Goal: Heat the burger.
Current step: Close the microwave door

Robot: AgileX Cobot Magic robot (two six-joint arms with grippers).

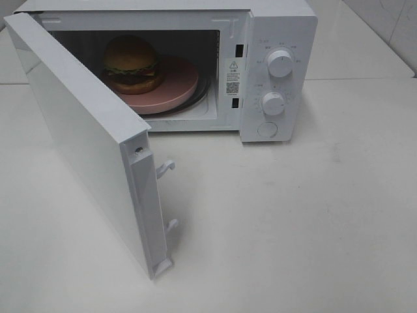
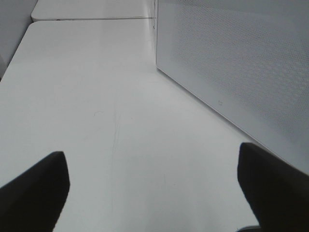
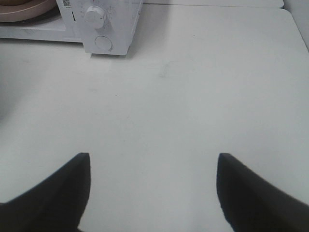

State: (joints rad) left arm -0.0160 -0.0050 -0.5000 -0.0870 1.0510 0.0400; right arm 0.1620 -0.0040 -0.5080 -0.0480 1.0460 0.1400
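Note:
The burger (image 1: 132,63), with a golden-brown bun, green lettuce and dark patty, sits on a round pink plate (image 1: 174,88) inside the white microwave (image 1: 277,39). The microwave door (image 1: 85,140) stands wide open toward the front left. Neither gripper shows in the exterior high view. My left gripper (image 2: 152,186) is open and empty, low over the table, with the outer face of the door (image 2: 241,67) beside it. My right gripper (image 3: 152,186) is open and empty over bare table, well in front of the microwave's control panel (image 3: 104,24). The plate's edge (image 3: 24,9) shows in the right wrist view.
The microwave has two white knobs (image 1: 280,63) and a round button (image 1: 267,129) on its right panel. Two door latch hooks (image 1: 166,168) stick out of the door's free edge. The white table (image 1: 313,215) stretches wide in front and to the right. A table seam (image 2: 91,18) runs behind.

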